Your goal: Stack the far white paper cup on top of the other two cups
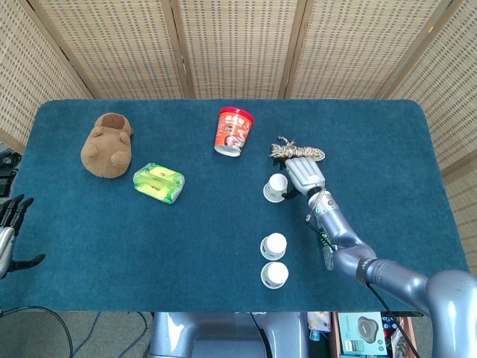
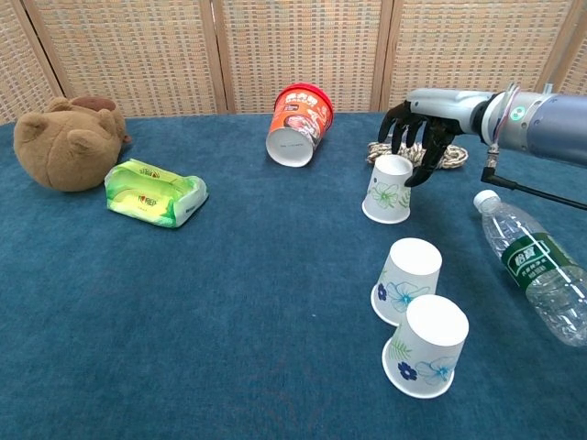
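Three white floral paper cups stand upside down on the blue table. The far cup [image 1: 275, 188] [image 2: 388, 189] stands alone; the middle cup [image 2: 409, 280] and the near cup [image 2: 425, 346] touch each other closer to me. My right hand [image 1: 304, 175] [image 2: 418, 128] hovers over the far cup's right side. Its fingers curl down behind the cup's top and the thumb [image 2: 418, 170] hangs by the cup's right wall. Contact with the cup cannot be told, and the cup stands on the table. My left hand [image 1: 10, 221] hangs off the table's left edge, fingers spread and empty.
A bundle of twine [image 2: 442, 152] lies just behind my right hand. A water bottle [image 2: 536, 266] lies on its side to the right of the cups. A red noodle cup [image 2: 298, 126], a green packet [image 2: 153, 192] and a brown plush bear [image 2: 66, 142] lie further left.
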`<state>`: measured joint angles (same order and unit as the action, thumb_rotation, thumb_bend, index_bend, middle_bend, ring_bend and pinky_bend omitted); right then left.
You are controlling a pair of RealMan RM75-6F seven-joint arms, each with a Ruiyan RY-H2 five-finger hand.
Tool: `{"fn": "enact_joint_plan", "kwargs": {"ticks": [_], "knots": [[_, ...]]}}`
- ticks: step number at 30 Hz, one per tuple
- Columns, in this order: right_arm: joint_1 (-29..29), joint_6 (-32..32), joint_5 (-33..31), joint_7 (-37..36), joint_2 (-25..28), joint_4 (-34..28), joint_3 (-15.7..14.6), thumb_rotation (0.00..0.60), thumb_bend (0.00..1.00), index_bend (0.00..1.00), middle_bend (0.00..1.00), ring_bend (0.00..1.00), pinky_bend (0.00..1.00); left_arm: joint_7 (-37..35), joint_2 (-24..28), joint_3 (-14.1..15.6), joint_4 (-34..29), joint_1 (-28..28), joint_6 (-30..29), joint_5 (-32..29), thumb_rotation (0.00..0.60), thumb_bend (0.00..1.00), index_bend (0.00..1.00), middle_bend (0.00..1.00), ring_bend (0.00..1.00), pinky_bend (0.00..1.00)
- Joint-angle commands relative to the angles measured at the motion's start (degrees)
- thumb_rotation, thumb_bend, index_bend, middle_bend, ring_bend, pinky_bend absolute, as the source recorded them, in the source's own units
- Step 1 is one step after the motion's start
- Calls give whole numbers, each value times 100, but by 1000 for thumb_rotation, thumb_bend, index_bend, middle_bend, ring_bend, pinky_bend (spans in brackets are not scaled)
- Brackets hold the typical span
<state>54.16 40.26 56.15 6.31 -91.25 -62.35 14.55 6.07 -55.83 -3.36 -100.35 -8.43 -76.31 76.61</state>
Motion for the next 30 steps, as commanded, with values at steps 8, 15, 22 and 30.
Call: {"fn": "enact_joint_plan", "kwargs": {"ticks": [8, 15, 22, 30], "knots": [[-10, -93, 321, -342, -143, 235, -16, 600, 358, 376, 501, 411, 453, 22, -1, 9, -14, -2, -12, -4, 600, 60, 0, 0, 0, 0], [-40, 19, 443, -429, -185, 249, 23, 600, 399, 434, 526, 436, 476, 13, -3, 6, -2, 4, -31, -18, 600, 60, 0, 0, 0, 0], [-168, 243, 641, -532, 77, -209, 60, 600, 409, 440, 527, 439, 481, -15, 12, 14, -9, 7, -47, 8, 600, 60, 0, 0, 0, 0], [-645, 861, 1398, -695, 1335, -2156, -57, 600, 409, 441, 518, 439, 481, -40, 37, 48, -31, -8, -24, 94, 600, 60, 0, 0, 0, 0]]}}
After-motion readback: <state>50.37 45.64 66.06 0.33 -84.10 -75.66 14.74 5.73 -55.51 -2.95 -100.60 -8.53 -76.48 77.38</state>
